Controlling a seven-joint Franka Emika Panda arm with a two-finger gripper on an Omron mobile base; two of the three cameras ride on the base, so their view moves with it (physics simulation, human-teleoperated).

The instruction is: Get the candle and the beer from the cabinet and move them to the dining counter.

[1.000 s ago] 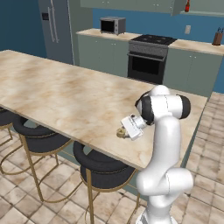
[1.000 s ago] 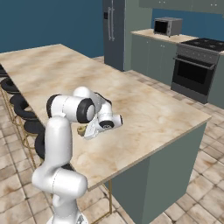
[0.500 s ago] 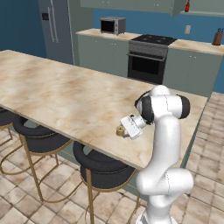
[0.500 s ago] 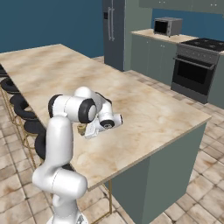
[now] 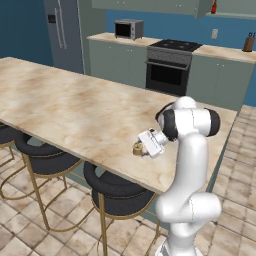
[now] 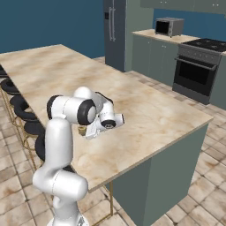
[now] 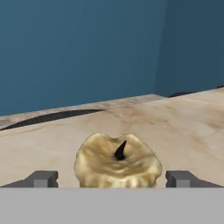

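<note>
The candle (image 7: pixel 117 159) stands near the dining counter's (image 5: pixel 75 107) stool-side edge, between the spread, non-touching gripper (image 7: pixel 113 179) fingertips; bare marble all around.

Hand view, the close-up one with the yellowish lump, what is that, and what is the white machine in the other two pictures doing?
The white machine is a robot arm on a base that can drive, in a rendered kitchen. Two pictures come from cameras on that base, one behind the arm on each side, looking down over it. The third comes from a camera on the hand, looking along the gripper. The yellowish lump is a small candle with a dark wick, standing on the dining counter, a long marble-topped island with black stools beside it. The jaws stand wide open with a fingertip on either side of the candle and a gap to each, so nothing is held.
</note>
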